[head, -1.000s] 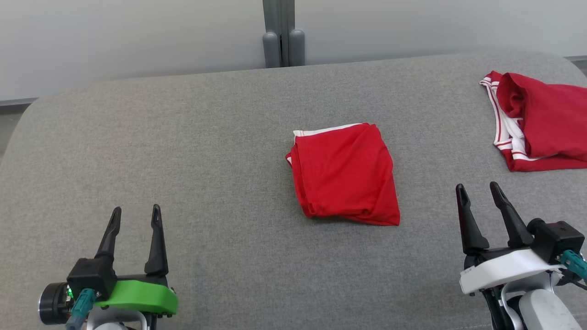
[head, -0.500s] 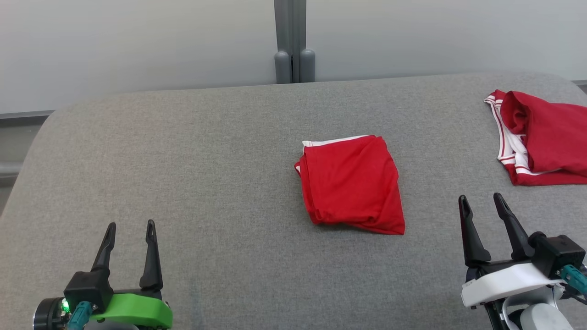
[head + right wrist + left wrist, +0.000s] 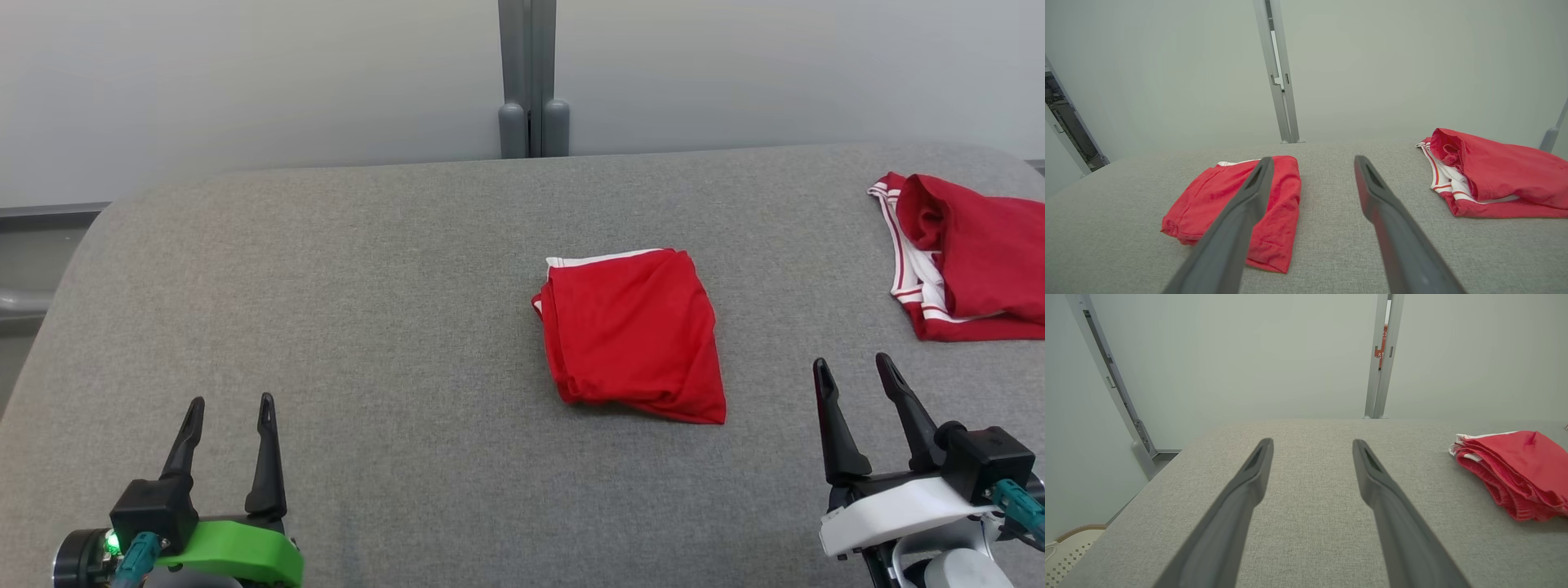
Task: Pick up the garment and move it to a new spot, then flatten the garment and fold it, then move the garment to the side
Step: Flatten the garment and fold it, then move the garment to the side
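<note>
Since a second ago the whole head view has slid down and a little toward 3 o'clock, with post, counter edge, clothes and both hands going together, so the camera has moved. The clothes hold their places on the cloth.

The folded red garment (image 3: 633,335) lies flat near the middle of the grey counter (image 3: 367,286), a thin white band showing along its 12 o'clock edge and its stacked folds facing 9 o'clock. In the left wrist view the folded red garment (image 3: 1515,473) sits at 3 o'clock, its layered edges turned toward the camera. In the right wrist view the folded red garment (image 3: 1233,208) lies at about 9 o'clock, partly behind one finger.

The left hand (image 3: 231,400) hovers at 7 o'clock in the head view, fingers spread and holding nothing, well apart from the garment, which lies toward its 2 o'clock. Seen from its own wrist, the left hand (image 3: 1312,442) has bare counter between its fingers. The right hand (image 3: 851,361) hovers at 4 o'clock, likewise parted and holding nothing, with the garment near it toward 10 o'clock. From its own wrist, the right hand (image 3: 1313,159) has grey cloth between its fingers.

A second red garment (image 3: 971,261) with white striped trim lies loosely bunched at the counter's 2 o'clock side, well apart from the folded one. It also shows in the right wrist view as the second red garment (image 3: 1490,175), at 3 o'clock. A grey post (image 3: 531,82) stands at 12 o'clock behind the counter.
</note>
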Controlling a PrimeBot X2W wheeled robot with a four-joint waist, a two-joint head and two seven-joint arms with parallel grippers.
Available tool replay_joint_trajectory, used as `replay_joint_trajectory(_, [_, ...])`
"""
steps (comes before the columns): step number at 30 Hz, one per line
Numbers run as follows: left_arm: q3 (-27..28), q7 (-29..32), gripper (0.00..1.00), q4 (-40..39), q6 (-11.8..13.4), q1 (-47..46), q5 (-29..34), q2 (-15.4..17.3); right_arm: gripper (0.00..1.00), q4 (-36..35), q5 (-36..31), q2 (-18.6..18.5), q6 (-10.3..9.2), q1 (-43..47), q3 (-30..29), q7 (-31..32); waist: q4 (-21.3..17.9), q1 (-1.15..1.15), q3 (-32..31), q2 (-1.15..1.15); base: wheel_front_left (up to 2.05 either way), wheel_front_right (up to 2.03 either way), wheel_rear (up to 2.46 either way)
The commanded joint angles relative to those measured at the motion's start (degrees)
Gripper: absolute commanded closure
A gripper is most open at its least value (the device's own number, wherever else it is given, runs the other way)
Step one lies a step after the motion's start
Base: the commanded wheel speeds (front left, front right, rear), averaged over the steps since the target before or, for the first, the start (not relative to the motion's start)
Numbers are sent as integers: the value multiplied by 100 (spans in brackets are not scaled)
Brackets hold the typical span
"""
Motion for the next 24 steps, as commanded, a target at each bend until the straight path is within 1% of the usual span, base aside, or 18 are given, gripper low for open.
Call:
replay_joint_trajectory(1, [-35,21,0,-38,-19,83,-98,59,0,4,-55,5,2,43,-18,-15,1,0,-3,0,0,0,0])
replay_joint_trajectory(11, [-122,139,0,-157,-77,105,-150,150,0,26,-90,13,2,41,-70,-15,-5,0,2,0,0,0,0])
replay_joint_trajectory(24, [-179,151,0,-140,-20,104,-222,203,0,76,-107,5,2,56,-45,-15,18,0,17,0,0,0,0])
